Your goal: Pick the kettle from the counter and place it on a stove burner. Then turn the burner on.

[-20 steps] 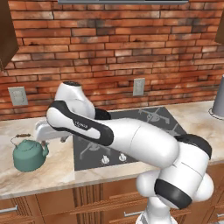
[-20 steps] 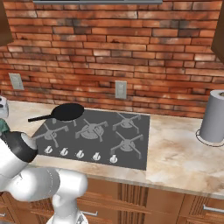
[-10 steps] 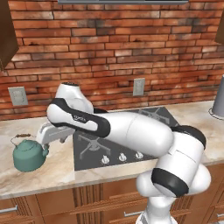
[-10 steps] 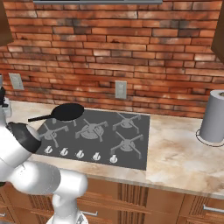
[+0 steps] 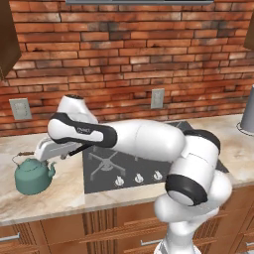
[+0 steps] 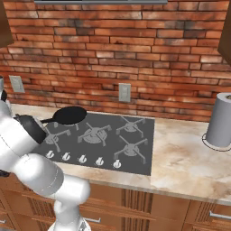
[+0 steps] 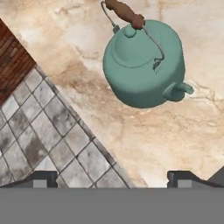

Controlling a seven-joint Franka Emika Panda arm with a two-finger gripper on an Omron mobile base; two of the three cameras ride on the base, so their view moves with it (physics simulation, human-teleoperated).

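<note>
One teal kettle (image 7: 142,61) sits in the hand view's upper centre on the beige counter (image 7: 175,135), bare stone all round it and the counter's edge running diagonally at lower left. At centre left of the left base view the gripper (image 5: 49,150) hangs above it, fingers spread wide, gripping nothing. One frying pan (image 6: 67,115) and five burners (image 6: 94,133) occupy the cooktop (image 6: 144,149).
</note>
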